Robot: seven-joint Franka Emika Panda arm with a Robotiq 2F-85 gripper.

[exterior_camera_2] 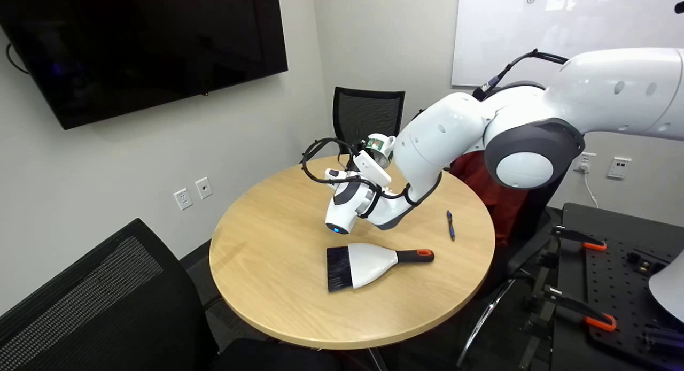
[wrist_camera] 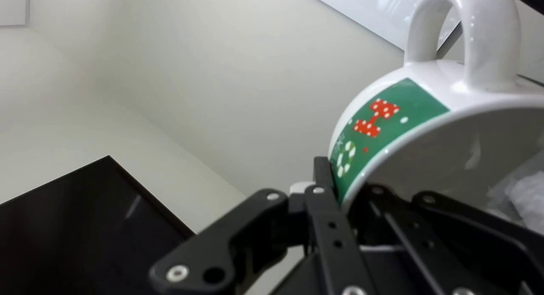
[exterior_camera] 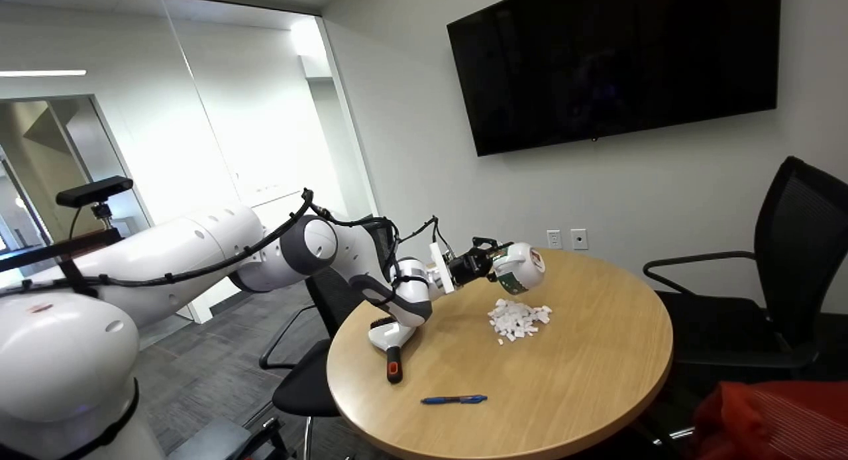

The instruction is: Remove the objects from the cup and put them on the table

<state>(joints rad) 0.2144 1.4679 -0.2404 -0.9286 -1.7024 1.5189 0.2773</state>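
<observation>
The cup (exterior_camera: pixel 523 268) is a white mug with a green printed band, also visible in an exterior view (exterior_camera_2: pixel 378 146). My gripper (exterior_camera: pixel 498 261) is shut on its wall, one finger inside and one outside, as the wrist view (wrist_camera: pixel 348 188) shows. The cup (wrist_camera: pixel 395 112) is tilted and held above the table (exterior_camera: pixel 583 380). The objects, a heap of small white pieces (exterior_camera: pixel 515 319), lie on the table below the cup. The arm mostly hides this heap in an exterior view. Whitish matter shows inside the cup at the right edge of the wrist view; I cannot tell how much.
A white hand brush with black bristles and a black handle (exterior_camera_2: pixel 371 264) lies on the table near the arm. A blue pen (exterior_camera: pixel 454 400) lies near the table's edge. Black chairs (exterior_camera: pixel 795 261) stand around the table. A wall screen (exterior_camera: pixel 616 62) hangs behind it.
</observation>
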